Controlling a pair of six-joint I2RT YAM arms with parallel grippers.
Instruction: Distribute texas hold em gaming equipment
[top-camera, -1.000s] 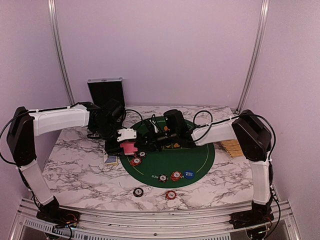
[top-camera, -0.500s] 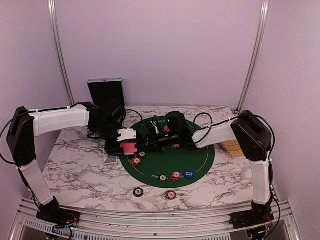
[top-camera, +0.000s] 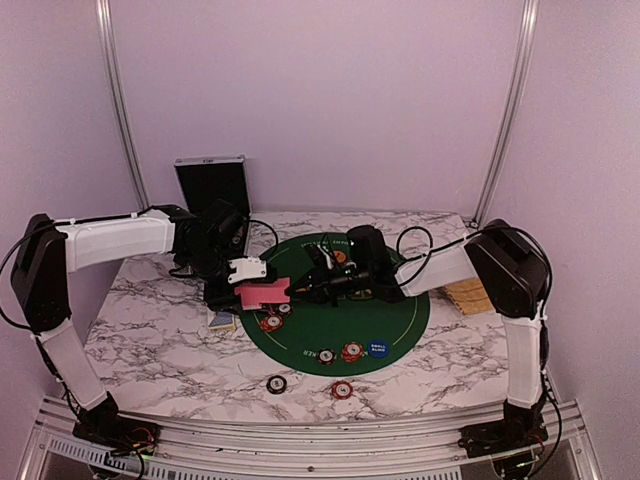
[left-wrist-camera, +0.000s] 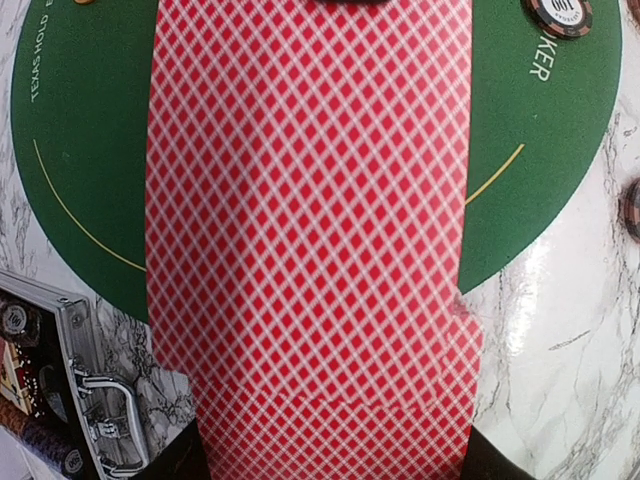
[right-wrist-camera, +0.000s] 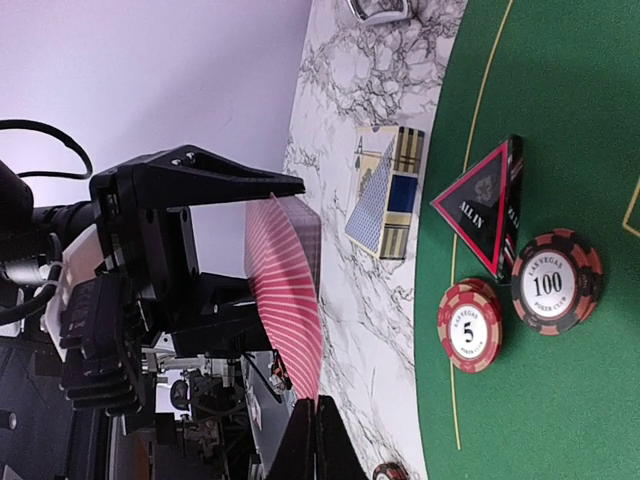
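**Both grippers on the cards**

Left gripper (top-camera: 243, 290) is clenched on the red-backed cards (top-camera: 263, 293), held above the left edge of the green mat (top-camera: 405, 310). Right gripper (top-camera: 300, 287) is pinched onto the cards' far end, over the mat. Poker chips (top-camera: 272, 322) lie on the mat near that edge.

Centre: red diamond-backed playing cards (left-wrist-camera: 310, 230) fill most of the frame | behind: green mat (left-wrist-camera: 80, 150) on marble desk (left-wrist-camera: 560, 380) | upper right: striped poker chip (left-wrist-camera: 560, 14) | lower left: metal-edged case (left-wrist-camera: 70, 350)
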